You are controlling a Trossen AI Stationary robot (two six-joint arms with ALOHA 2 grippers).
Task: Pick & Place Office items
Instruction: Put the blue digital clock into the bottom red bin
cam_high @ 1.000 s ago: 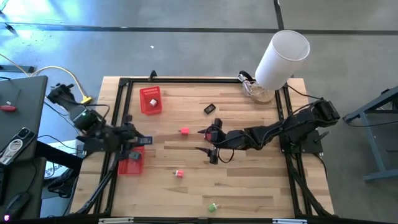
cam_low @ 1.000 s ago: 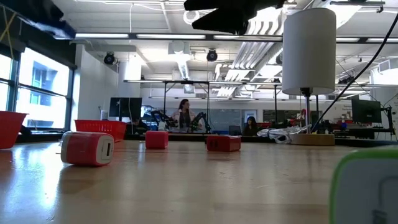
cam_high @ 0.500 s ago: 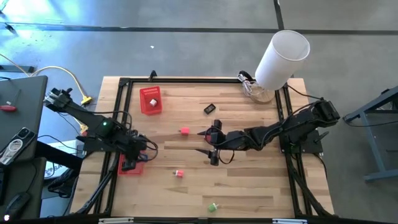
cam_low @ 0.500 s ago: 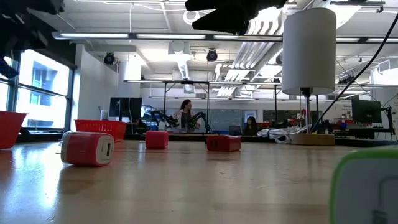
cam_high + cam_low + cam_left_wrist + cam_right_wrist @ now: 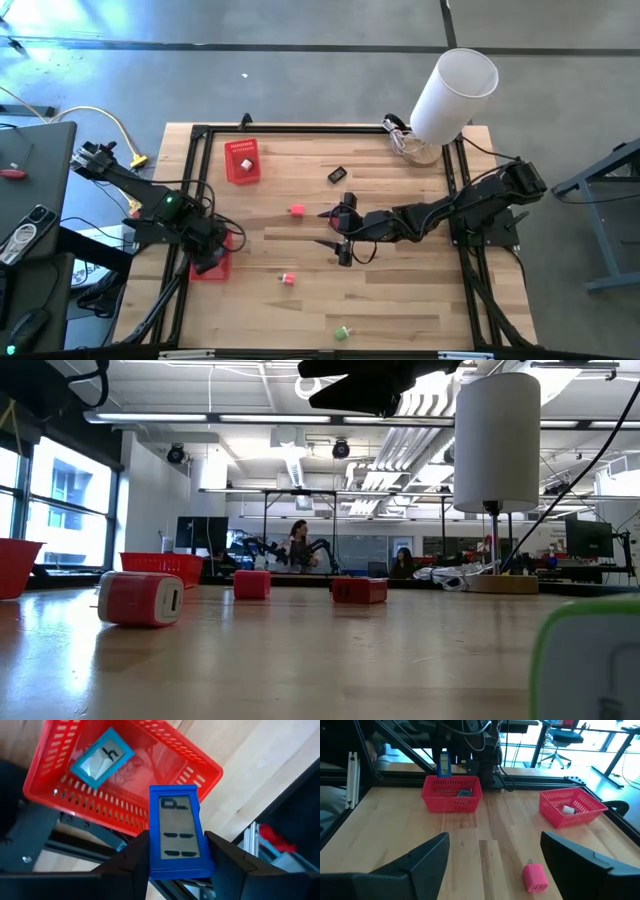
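Note:
My left gripper [image 5: 208, 256] hangs over the near-left red basket [image 5: 212, 268], shut on a blue office item [image 5: 176, 835] with a grey face. A teal item [image 5: 101, 757] lies on that basket's floor. My right gripper [image 5: 341, 236] stands open above the table's middle, with nothing between its fingers. Loose on the wood are a pink-red item [image 5: 296, 211], a red one [image 5: 288, 279], a green one [image 5: 342, 332] and a black one [image 5: 337, 175]. The far red basket [image 5: 241, 160] holds a white item [image 5: 568, 809]. My left gripper pinches the blue item by its two long sides [image 5: 156, 855], toward one end, between its two fingers. The fingers [image 5: 131, 862] come steeply from above and lie along the item. The item is lifted clear, above the basket's rim [image 5: 125, 822].
A tall white cylinder [image 5: 455, 92] stands at the far right corner beside a coiled white cable. A black frame [image 5: 300, 130] runs round the tabletop. Another red item [image 5: 335, 213] lies next to my right gripper. Bare wood spreads along the near right.
My left gripper has rolled its wrist and tipped downward, sinking a little toward the table's near edge over the near-left basket. The blue item has stayed between its fingers.

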